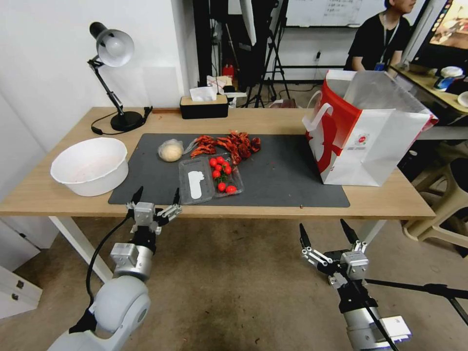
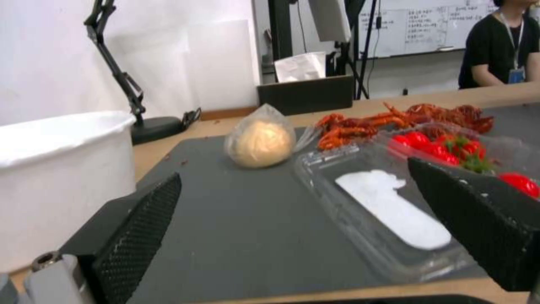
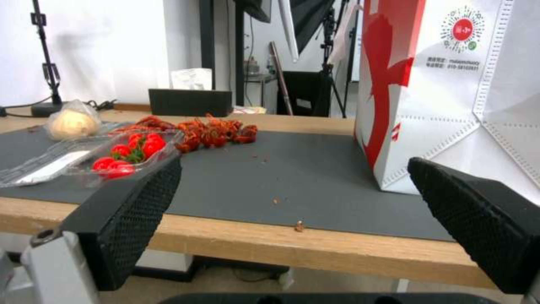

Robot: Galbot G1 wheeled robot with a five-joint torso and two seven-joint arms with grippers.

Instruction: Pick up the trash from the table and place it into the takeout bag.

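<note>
A small pale plastic-wrapped wad point(image 1: 170, 150) point(image 2: 261, 142) point(image 3: 70, 122), the trash in view, lies on the dark grey mat point(image 1: 282, 175) of the light-wood table point(image 1: 390, 201). Beside it is a heap of red crayfish shells point(image 1: 226, 144) point(image 3: 208, 131). The takeout bag point(image 1: 363, 131) point(image 3: 450, 93) stands upright and open-topped at the mat's right end. My left gripper point(image 1: 156, 197) point(image 2: 303, 219) is open at the table's front edge, facing the wad. Lower down, in front of the table and short of the bag, my right gripper point(image 1: 327, 233) point(image 3: 298, 211) is open and holds nothing.
An open clear clamshell box point(image 1: 209, 179) point(image 2: 388, 211) with cherry tomatoes lies just beyond the left gripper. A big white bowl point(image 1: 90, 165) point(image 2: 56, 169) sits at the left. At the back stand a desk lamp point(image 1: 112, 73) and a tissue box point(image 1: 204, 105). Stools point(image 1: 448, 204) stand to the right.
</note>
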